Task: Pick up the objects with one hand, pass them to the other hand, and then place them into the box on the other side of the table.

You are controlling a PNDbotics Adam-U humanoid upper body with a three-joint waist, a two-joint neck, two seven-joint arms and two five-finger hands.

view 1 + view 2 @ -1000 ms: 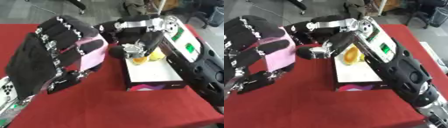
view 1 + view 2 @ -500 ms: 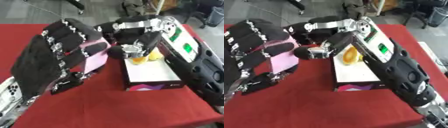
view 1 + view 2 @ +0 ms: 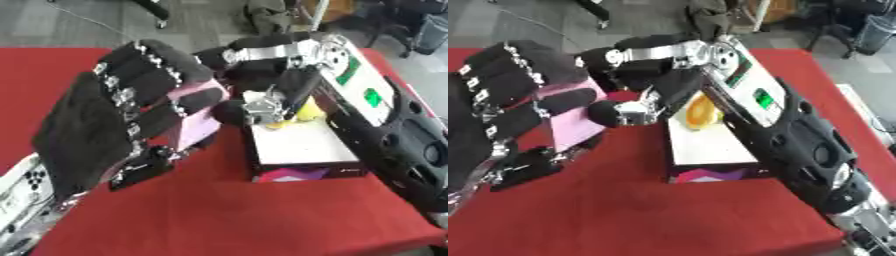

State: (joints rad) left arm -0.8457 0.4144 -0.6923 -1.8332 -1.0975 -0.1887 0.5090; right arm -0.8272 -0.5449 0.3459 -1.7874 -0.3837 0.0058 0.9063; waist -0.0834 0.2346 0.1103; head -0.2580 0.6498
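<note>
Pink flat packet (image 3: pixel 197 117) in left hand (image 3: pixel 114 120), rectangular white box (image 3: pixel 297 150)

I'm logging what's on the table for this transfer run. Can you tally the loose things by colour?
Pink: 1, the flat pink object in the left robot hand
Yellow: 1, the yellow object in the box
Orange-yellow: 1, the other object in the box
Total: 3

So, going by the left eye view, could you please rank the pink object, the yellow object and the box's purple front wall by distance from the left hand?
1. Pink object: held in the left hand.
2. Yellow object: at the box's far end.
3. Purple front wall: near edge, to the right; too close to call with 2.
</note>
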